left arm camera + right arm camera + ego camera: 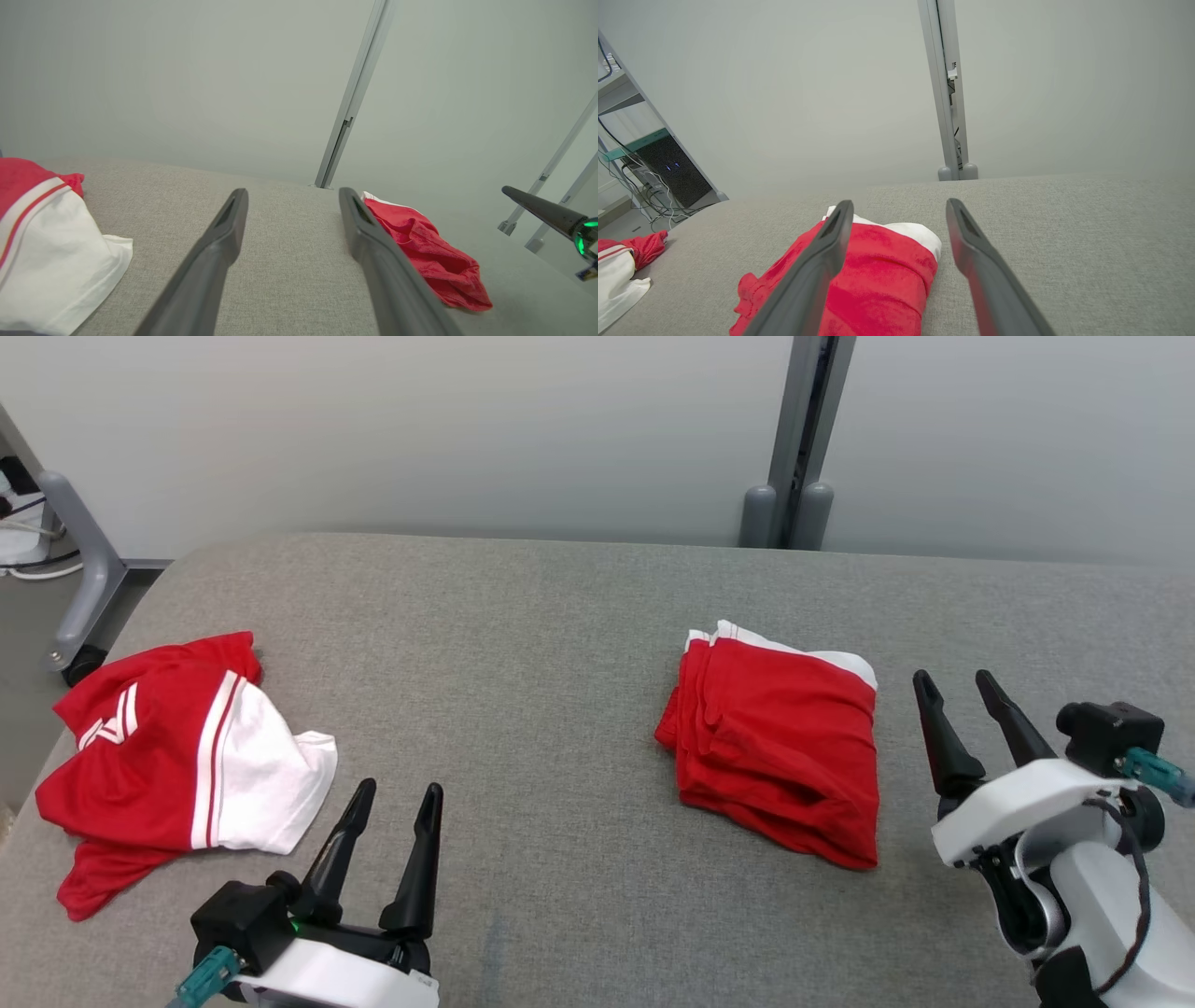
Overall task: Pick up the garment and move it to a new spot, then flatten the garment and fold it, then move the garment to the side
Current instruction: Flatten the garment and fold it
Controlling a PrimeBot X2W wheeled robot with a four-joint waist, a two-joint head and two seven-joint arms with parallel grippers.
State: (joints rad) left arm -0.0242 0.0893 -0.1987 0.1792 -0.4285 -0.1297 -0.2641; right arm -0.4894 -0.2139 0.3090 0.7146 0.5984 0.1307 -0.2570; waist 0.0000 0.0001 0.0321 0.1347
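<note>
A crumpled red and white garment [168, 756] [46, 252] [616, 270] lies at the left end of the grey cloth-covered table [560, 644]. A folded red garment [784, 747] [430, 252] [878, 280] with a white edge lies flat right of the middle. My left gripper [398, 791] [293, 193] hovers open just right of the crumpled one, holding nothing. To the right of the folded piece, my right gripper [954, 679] [900, 204] is open and apart from it; one of its fingers [537, 207] shows in the left wrist view.
A grey stand leg on a wheel [84, 588] is off the table's left end. A grey post [794, 476] rises behind the far edge against a pale wall. A rack with cables [668, 172] stands beyond the left end.
</note>
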